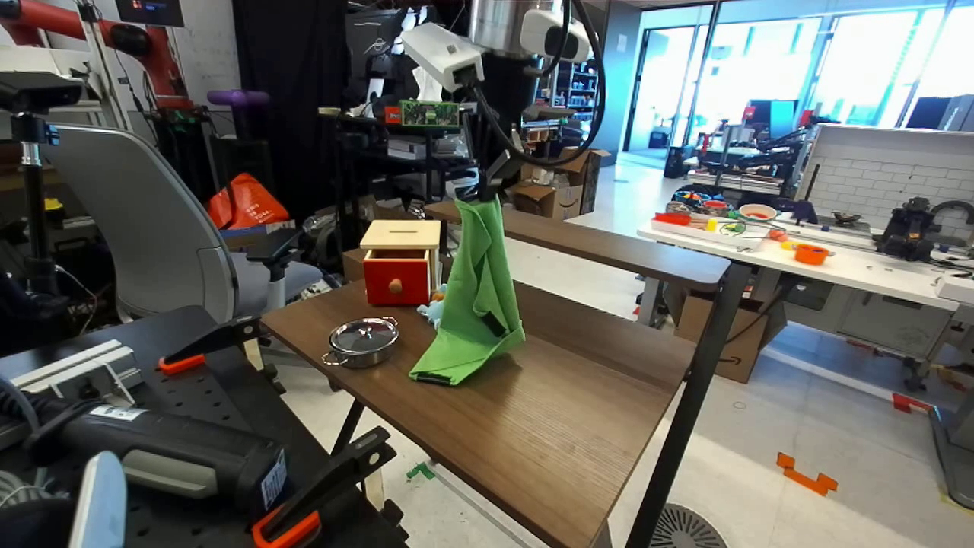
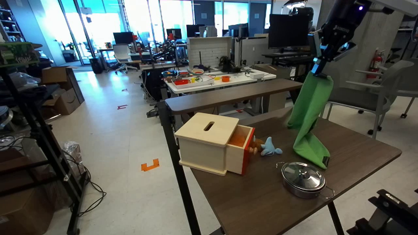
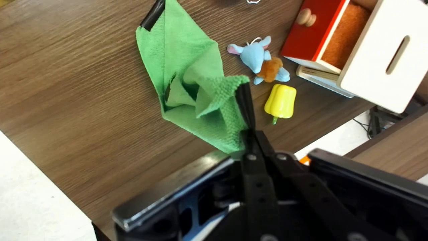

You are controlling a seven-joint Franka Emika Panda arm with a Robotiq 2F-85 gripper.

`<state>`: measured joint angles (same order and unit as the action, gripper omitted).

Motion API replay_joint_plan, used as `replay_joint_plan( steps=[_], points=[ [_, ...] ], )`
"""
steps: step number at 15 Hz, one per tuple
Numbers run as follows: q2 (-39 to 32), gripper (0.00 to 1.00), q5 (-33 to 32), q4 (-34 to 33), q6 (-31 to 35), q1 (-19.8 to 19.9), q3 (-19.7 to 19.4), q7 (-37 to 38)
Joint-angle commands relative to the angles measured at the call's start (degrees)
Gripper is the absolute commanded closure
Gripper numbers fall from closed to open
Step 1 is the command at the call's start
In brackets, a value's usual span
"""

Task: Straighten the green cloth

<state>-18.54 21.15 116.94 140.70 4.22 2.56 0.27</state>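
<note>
Gripper closed on green cloth; long axis near-vertical, hanging down, lower end bent onto brown counter below; windows well beyond.

In an exterior view, the green cloth partly hides the blue toy.

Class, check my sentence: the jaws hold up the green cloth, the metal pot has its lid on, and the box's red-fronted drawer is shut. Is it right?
Not quite: the red-fronted drawer stands partly open, as the wrist view shows. The rest is right: jaws closed on the green cloth, lid on the metal pot.
</note>
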Motion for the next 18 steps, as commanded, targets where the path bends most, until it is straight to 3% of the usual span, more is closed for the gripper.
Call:
replay_joint_plan(
  steps=[1,6,10,13,18],
  points=[
    [7.43,0.99,4.98,4.85,-1.42,1.92,0.91,-5.08],
    [14.72,0.99,11.41,7.65,-4.55,2.2,-0.41,-10.52],
    [16.12,0.99,11.22,8.14,-8.02,1.26,-2.41,-10.11],
    [15.41,0.99,6.95,8.5,-9.51,1.0,-3.52,-4.89],
    [15.34,0.99,-5.43,10.75,-10.38,1.19,-5.71,8.5]
  ],
)
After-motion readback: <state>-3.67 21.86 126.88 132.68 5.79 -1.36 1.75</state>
